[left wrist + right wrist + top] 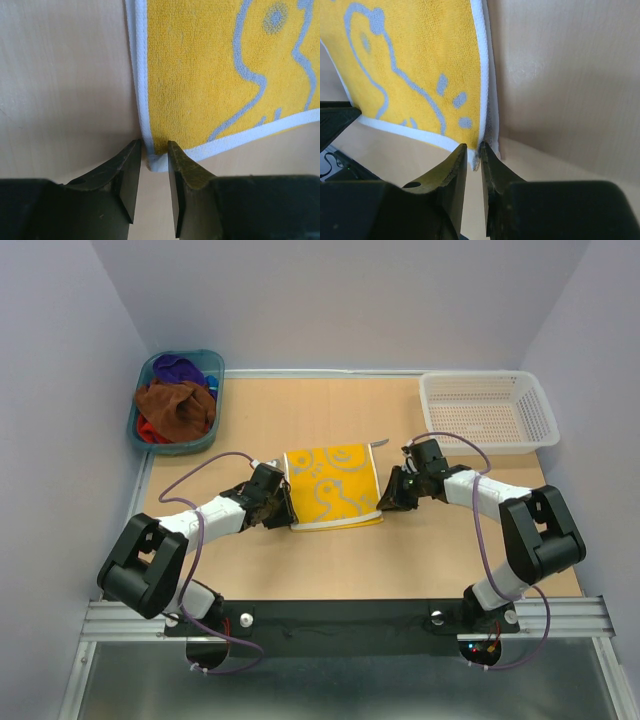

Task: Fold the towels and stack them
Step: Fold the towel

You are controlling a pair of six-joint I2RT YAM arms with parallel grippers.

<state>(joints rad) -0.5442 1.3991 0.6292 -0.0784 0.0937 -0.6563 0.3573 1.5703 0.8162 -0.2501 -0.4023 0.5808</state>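
Top external: yellow towel (330, 485) lies flat mid-table (400, 560), pale line pattern facing up. Left gripper (288, 512) sits at its near left corner, right gripper (385, 498) at its near right corner. Brown towel (178, 405), purple towel (180, 368) and red towel (147, 430) are heaped in the teal tub (218, 390), back left. White basket (485, 448) back right.

Left wrist: the towel's white-hemmed corner sits between the fingers (127, 170). Jaws stand a little apart; pinched or loose, cannot tell.

Right wrist: jaws nearly together, nipping the hem at the towel's corner.
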